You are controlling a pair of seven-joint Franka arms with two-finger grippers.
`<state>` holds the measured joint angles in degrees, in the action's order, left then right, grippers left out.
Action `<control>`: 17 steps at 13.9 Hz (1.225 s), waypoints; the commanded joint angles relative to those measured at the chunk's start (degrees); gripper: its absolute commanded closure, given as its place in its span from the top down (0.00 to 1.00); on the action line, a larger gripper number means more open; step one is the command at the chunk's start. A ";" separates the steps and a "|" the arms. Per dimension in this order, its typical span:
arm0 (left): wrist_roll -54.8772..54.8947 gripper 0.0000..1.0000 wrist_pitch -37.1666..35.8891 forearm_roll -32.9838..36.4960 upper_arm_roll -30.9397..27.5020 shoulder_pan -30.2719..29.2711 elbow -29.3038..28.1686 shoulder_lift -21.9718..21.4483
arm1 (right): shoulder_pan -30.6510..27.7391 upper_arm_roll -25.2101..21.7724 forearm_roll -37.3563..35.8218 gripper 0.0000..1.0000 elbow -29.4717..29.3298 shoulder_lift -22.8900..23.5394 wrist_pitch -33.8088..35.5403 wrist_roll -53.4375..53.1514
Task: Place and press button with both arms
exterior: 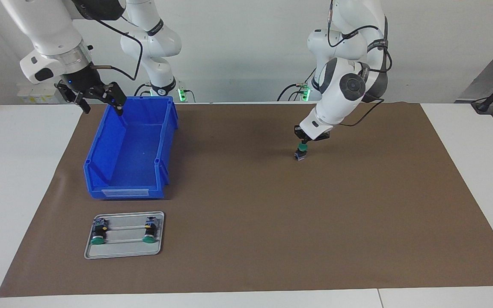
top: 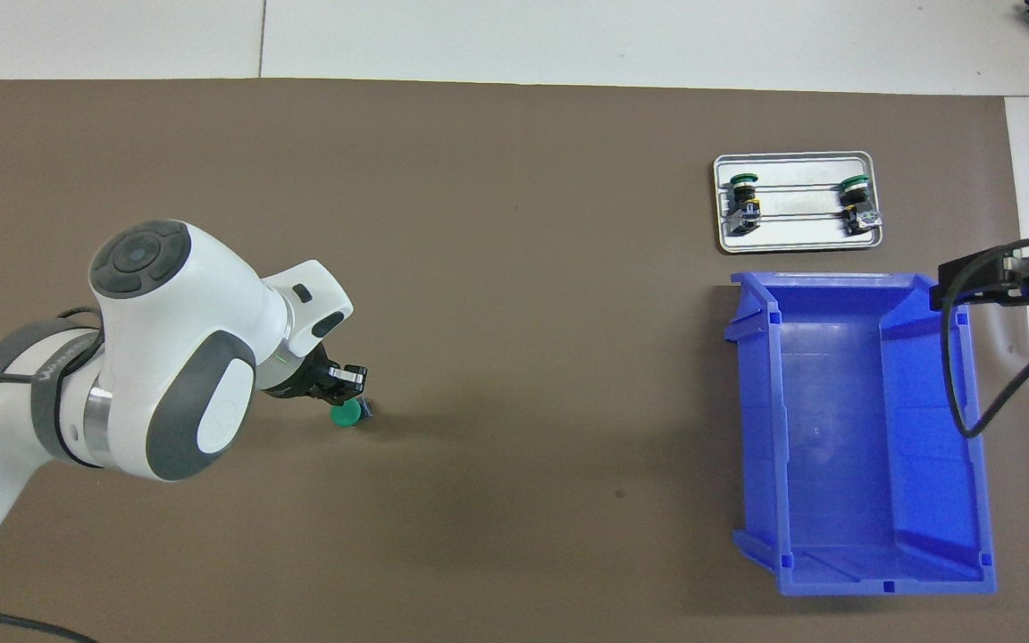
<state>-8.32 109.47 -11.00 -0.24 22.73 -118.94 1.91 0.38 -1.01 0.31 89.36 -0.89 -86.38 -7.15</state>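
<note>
The blue bin [exterior: 132, 150] serves as the landmark; it sits on the brown mat [exterior: 246, 239] toward the right arm's end of the table. Over the bin's end farthest from the robots hangs the right gripper [exterior: 96, 99], its fingers spread apart and holding nothing; that arm waits. Farther from the robots than the bin, just beside its open end, lies a metal tray [exterior: 124, 251] with two green-capped buttons [exterior: 97, 234] lying on their sides in it, one near each end. Well apart from the bin, toward the left arm's end of the table, the button [exterior: 301, 152] stands upright on the mat, green cap up. The left gripper [exterior: 304, 141] hovers a little above that cap, fingertips brought together, tip not touching the green cap.
</note>
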 commanded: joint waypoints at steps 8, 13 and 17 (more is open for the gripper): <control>-2.93 0.00 10.58 2.21 -0.73 1.53 -9.38 -4.37 | -0.82 0.66 0.83 1.00 1.34 -1.22 0.07 1.35; -2.93 0.00 15.85 2.21 -0.73 2.40 -13.94 -5.52 | -0.82 0.66 0.83 1.00 1.25 -1.22 0.07 1.35; -2.93 0.00 17.52 2.21 -0.73 2.40 -15.44 -5.60 | -0.82 0.66 0.83 1.00 1.25 -1.22 0.07 1.35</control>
<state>-9.87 124.26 -9.95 -0.32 23.70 -130.63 -2.57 0.38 -1.01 0.31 89.38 -0.89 -86.38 -7.15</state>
